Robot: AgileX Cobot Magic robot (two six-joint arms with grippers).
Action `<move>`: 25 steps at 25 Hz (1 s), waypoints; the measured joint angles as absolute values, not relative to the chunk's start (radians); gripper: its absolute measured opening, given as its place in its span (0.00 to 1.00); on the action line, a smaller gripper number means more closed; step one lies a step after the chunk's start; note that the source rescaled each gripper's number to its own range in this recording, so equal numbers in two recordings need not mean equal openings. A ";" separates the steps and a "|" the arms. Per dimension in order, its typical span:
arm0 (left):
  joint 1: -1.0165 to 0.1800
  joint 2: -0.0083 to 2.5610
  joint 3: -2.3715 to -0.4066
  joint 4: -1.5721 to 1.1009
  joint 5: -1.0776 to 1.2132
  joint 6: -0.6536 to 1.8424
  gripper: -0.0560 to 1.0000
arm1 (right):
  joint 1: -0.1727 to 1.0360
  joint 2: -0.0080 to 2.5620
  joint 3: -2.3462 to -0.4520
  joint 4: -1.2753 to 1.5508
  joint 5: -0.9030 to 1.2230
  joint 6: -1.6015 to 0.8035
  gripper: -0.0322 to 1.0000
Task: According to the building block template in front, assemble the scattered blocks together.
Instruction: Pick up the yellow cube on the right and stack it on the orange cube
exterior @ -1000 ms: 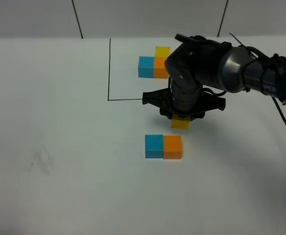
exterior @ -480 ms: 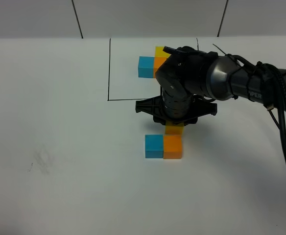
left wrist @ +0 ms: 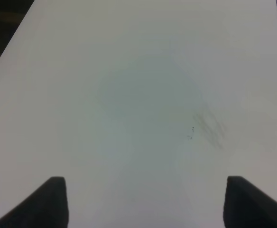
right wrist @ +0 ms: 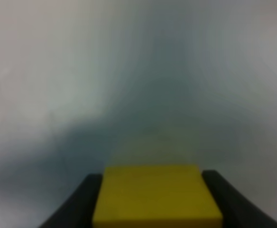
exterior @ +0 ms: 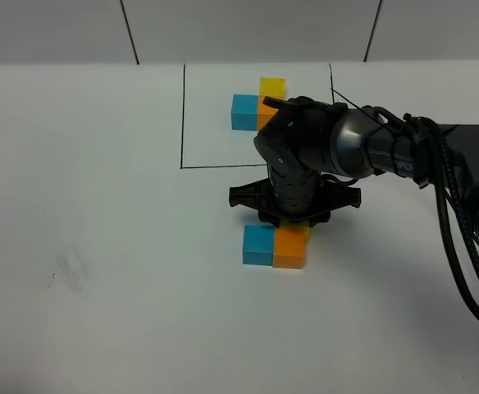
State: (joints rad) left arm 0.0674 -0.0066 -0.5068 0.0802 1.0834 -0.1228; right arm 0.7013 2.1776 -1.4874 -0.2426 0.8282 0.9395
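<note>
- Your right pincer (exterior: 293, 220) has come down and toward you over the last second, carrying the yellow block (right wrist: 156, 195) from the open counter (exterior: 100, 205) near the frame line to a spot right behind the orange block (exterior: 289, 249).
- That pincer is closed on the yellow block; the right wrist view shows a dark finger (right wrist: 81, 202) pressed against each side of it. From the high camera the block is almost wholly hidden beneath the pincer, so you cannot tell if it is down on the counter or touching the orange one.
- The blue block (exterior: 257, 245) sits touching the orange block, just to the left of and nearer than the pincer. With yellow arriving behind orange, the trio is nearly the L of the building block template (exterior: 258, 105), which lies beyond the pincer inside the black frame line (exterior: 183, 115).
- By my judgement, only setting down and letting go remain.
- Room is tight on the near side: the orange block is right against the pincer's path, so a nudge could shift the pair.
- Left, right and beyond the pincer the counter lies bare up to the frame line.
- Your left pincer (left wrist: 145, 199) hangs spread wide and holding nothing over bare counter, well away from the blocks.
</note>
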 joint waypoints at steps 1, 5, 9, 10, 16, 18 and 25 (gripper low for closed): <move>0.067 -0.007 -0.507 0.080 1.083 -0.123 0.56 | 0.701 2.180 -1.487 -0.242 0.828 0.941 0.20; 0.067 -0.007 -0.507 0.080 1.083 -0.123 0.56 | 0.701 2.180 -1.487 -0.240 0.822 0.962 0.20; 0.067 -0.007 -0.507 0.080 1.083 -0.123 0.56 | 0.701 2.180 -1.487 -0.239 0.819 0.975 0.20; 0.067 -0.007 -0.507 0.080 1.083 -0.123 0.56 | 0.701 2.180 -1.487 -0.242 0.819 0.977 0.20; 0.067 -0.007 -0.507 0.080 1.083 -0.123 0.56 | 0.701 2.181 -1.487 -0.219 0.789 0.995 0.20; 0.067 -0.007 -0.507 0.080 1.083 -0.123 0.56 | 0.701 2.181 -1.487 -0.212 0.780 0.996 0.21; 0.067 -0.007 -0.507 0.080 1.083 -0.123 0.56 | 0.701 2.184 -1.487 -0.267 0.808 0.950 0.69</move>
